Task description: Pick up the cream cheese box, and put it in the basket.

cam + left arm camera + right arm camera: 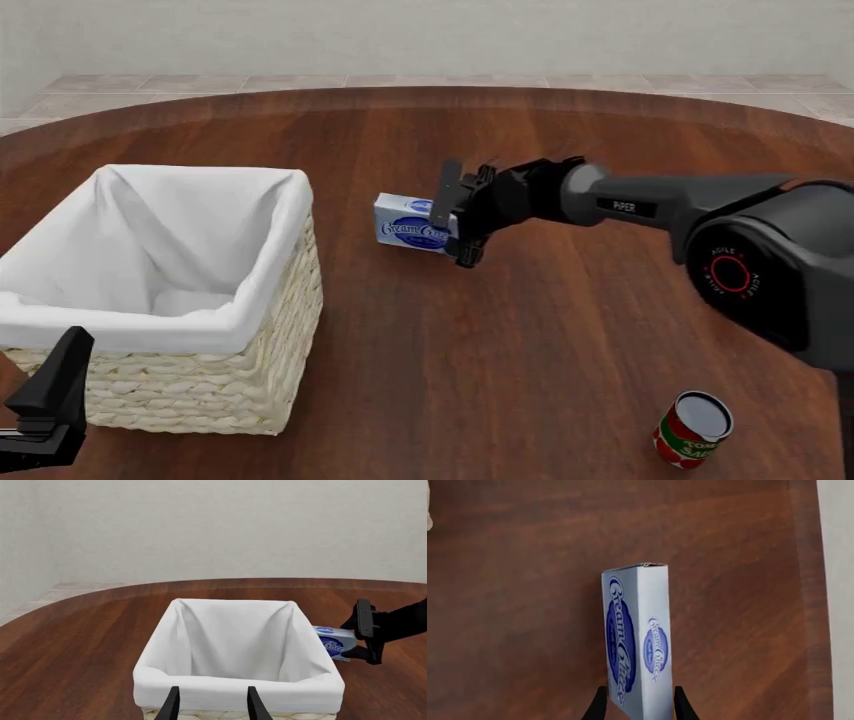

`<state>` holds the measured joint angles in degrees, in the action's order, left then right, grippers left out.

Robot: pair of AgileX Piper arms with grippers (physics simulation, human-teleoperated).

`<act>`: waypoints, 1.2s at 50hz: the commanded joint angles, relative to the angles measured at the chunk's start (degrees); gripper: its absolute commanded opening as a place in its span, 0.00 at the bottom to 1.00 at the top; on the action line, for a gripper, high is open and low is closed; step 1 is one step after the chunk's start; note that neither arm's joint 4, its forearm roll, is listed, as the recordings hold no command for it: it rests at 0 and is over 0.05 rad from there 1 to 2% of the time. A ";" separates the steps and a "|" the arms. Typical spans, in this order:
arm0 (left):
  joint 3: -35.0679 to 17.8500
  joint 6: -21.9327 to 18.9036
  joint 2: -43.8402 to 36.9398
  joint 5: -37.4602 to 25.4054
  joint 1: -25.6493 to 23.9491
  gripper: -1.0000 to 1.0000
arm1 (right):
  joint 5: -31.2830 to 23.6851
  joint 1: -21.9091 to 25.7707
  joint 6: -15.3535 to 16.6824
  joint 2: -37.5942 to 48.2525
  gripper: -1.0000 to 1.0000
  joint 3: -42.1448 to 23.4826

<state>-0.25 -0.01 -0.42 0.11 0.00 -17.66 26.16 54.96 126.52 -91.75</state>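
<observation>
Basket (160, 300) sits well to the left of right gripper (451, 222), nothing in it yet. Right gripper open around end of cream cheese box (411, 222), still resting on bench (561, 340); grip, lift, transfer + drop left. Left gripper (212, 705) released, idle.

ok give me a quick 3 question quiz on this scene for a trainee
1. True or false: the cream cheese box already lies inside the basket.
2. Multiple choice: which gripper is around the box? A) left gripper B) right gripper C) neither
3. Fill in: the only other item on the table is a ____, near the right arm's base.

Key
1. False. The box lies to the right of the basket, outside it.
2. B. The right gripper is open around one end of the box; the left one is open at the basket's near rim.
3. can.
</observation>
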 commanded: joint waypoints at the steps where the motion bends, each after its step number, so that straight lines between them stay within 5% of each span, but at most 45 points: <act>1: 0.00 0.00 0.00 0.00 0.01 1.00 | -0.86 0.58 -1.35 1.34 1.00 -0.84; 8: 0.00 0.00 0.01 0.00 0.00 1.00 | -0.92 1.06 -2.06 0.80 1.00 -0.44; 9: 0.00 0.00 0.01 0.00 0.01 1.00 | -0.92 0.97 -2.21 0.82 0.00 -0.66; 29: 0.00 -0.01 0.00 0.00 0.00 1.00 | 2.14 2.69 -3.41 -4.55 0.00 5.43; 60: 0.00 0.01 0.01 0.00 0.00 1.00 | 3.51 4.73 -12.01 -25.08 0.00 18.03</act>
<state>-0.25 -0.01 -0.42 0.11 0.01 -13.70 30.14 46.89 107.88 -76.54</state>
